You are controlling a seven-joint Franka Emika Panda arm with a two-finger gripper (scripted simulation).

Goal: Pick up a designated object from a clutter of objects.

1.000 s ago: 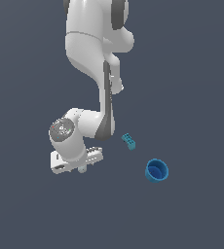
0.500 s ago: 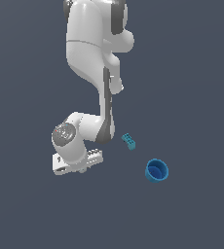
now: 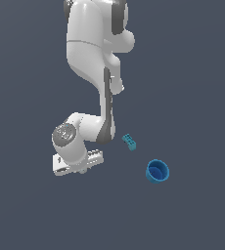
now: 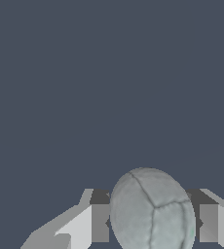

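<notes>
The pale grey-white ball (image 4: 153,211) sits right between the fingers (image 4: 100,222) of the gripper (image 4: 154,222) in the wrist view, the jaws spread about as wide as the ball; they seem to touch its sides, though contact cannot be confirmed from this angle. In the exterior view the gripper (image 3: 78,163) hangs low over the dark worktop (image 3: 192,97), and the arm's body hides the ball. Near it, toward the exterior view's right, lies the teal studded brick (image 3: 129,142). Farther off on that side stands the blue cup (image 3: 157,171), upright, apart from the brick.
</notes>
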